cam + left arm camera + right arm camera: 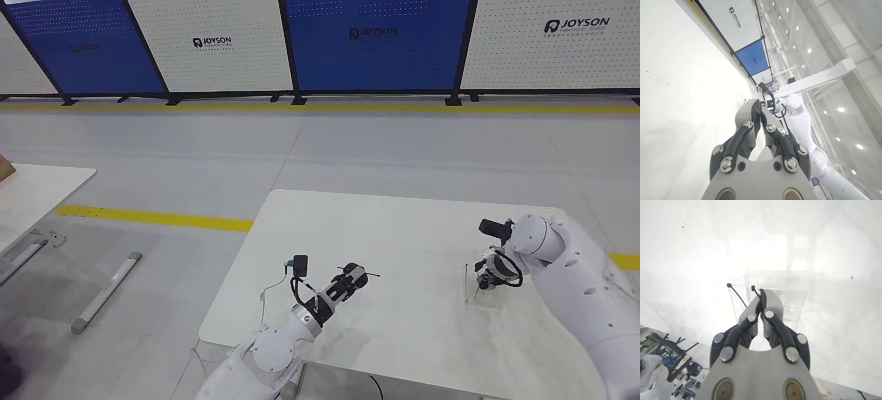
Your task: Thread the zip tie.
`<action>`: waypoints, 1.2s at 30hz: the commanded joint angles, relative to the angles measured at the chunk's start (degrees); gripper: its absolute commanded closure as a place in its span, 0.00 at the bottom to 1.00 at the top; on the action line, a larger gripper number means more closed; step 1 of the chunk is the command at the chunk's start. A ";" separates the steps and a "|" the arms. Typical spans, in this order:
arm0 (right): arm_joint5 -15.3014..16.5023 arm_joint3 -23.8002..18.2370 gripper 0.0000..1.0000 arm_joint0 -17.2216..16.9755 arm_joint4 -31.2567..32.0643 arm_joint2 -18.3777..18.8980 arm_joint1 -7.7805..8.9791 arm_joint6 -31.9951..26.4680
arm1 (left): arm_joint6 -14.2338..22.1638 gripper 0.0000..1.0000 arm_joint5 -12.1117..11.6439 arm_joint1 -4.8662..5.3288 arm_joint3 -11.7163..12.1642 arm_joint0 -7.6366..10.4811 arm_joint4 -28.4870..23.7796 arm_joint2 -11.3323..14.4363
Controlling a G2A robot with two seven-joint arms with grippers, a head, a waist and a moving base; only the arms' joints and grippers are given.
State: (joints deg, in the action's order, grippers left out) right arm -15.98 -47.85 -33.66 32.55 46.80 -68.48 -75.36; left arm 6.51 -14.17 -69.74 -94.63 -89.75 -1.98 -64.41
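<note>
Printed marks sit on the wall panels: the white panel (pixel 210 45) and the blue panel (pixel 375 45) each carry a small logo with one word beside it. In the left wrist view the same kind of mark shows on a white panel (pixel 734 19) far past the fingertips. No print is visible on the task's things.

The left gripper (pixel 352 278) is on an arm that rises from the near edge of the table (pixel 400 230) and slants across it, with the wrist held low over bare tabletop. Its fingers (pixel 751 117) are pressed together. A thin black strip (pixel 758 109) is pinched crosswise at their tips and juts out a little to either side.

The right gripper (pixel 485 275) is on an arm that comes in from the table's right side. The elbow is bent and the wrist turns down toward a clear box (pixel 478 292). Seen from its own wrist, this right gripper (pixel 760 294) has its pads closed on a black zip tie. The zip tie (pixel 753 287) pokes its square head out just past the fingertips, by the rim of the box (pixel 791 298). A second tie (pixel 728 285) leans beside the fingers, its head at the box's corner and its strap running back behind one finger. The two grippers are well apart.
</note>
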 commanded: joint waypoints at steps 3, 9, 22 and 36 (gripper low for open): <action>2.33 -6.15 1.00 -3.41 -0.99 4.48 2.20 -0.80 | 0.00 1.00 0.00 0.00 0.00 0.00 0.00 0.00; 3.76 -17.72 1.00 -10.87 -2.23 13.33 5.76 -0.41 | 0.00 1.00 0.00 0.00 0.00 0.00 0.00 0.00; 5.43 -28.81 1.00 -21.66 -7.23 25.59 9.16 0.48 | 0.00 1.00 0.00 0.00 0.00 0.00 0.00 0.00; 5.41 -29.26 1.00 -22.61 -9.15 24.95 8.86 4.51 | 0.00 1.00 0.00 0.00 0.00 0.00 0.00 0.00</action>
State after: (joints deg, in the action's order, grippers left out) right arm -10.78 -76.90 -56.26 25.24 71.34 -59.57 -71.32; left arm 6.51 -14.17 -69.74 -94.63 -89.75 -1.98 -64.41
